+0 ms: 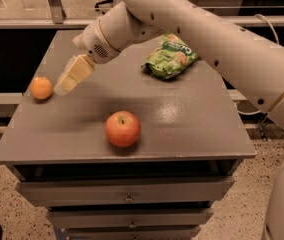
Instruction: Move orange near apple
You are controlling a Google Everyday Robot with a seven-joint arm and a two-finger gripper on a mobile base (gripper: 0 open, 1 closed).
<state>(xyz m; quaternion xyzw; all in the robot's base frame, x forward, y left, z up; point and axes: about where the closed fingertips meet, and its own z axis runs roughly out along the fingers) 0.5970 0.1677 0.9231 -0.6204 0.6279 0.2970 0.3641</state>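
Your gripper (65,85) hangs over the table (197,134) at about 10 o'clock on the tabletop, close to the left edge. It points down and outward toward 8 o'clock, and its pale tip sits low over the surface. From this angle you cannot tell how far it is open. You can see nothing held in it.

The orange (41,88) rests on the table at 9 o'clock, right at the left edge. It lies just beside the gripper tip, on the tip's 9 o'clock side. A narrow gap seems to separate them, but you cannot be sure of contact from here.

The apple (123,129) sits near the front edge at about 6 o'clock, a little left of centre. It stands upright, with its stem dimple facing up. Taken from the orange, the apple lies at about 4 o'clock and well apart from it. The apple is also well apart from the gripper.

A green snack bag (170,57) lies flat at about 1 o'clock on the tabletop, toward the back. It is clear of both fruits.

The arm (217,44) comes in from the right, at about 3 o'clock. It crosses above the back of the table and passes over part of the bag. Its shadow falls on the surface between the orange and the apple.

Below the top, you can see the drawers (127,190) stacked at the front.
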